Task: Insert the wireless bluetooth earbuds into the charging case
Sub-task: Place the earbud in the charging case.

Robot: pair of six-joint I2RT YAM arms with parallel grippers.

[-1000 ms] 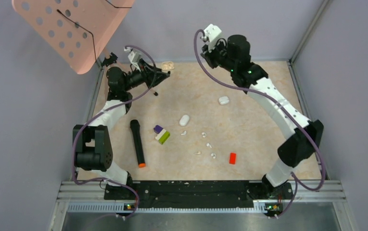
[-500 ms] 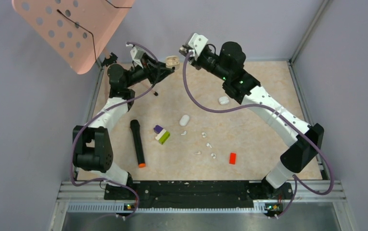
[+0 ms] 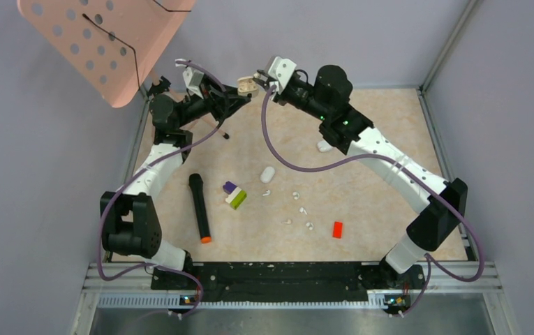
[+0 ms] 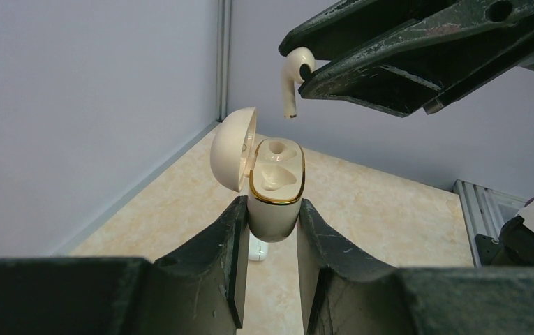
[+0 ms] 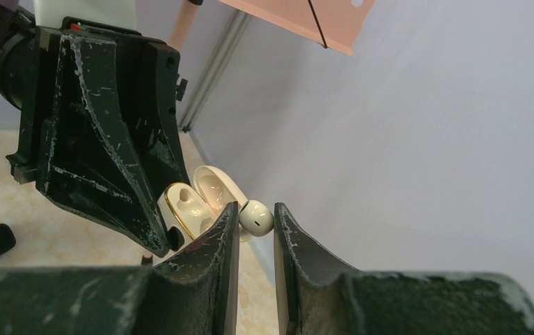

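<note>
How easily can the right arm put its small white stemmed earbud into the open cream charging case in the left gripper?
Probably yes. The white stemmed earbud, pinched in the right gripper, hangs close above the cream charging case; its lid is swung aside, and nothing lies between.

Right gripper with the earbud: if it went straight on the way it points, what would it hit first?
Probably the wall behind, passing by the open charging case held in the left gripper; the earbud hangs just above its open top. Exact depth is hard to judge.
</note>
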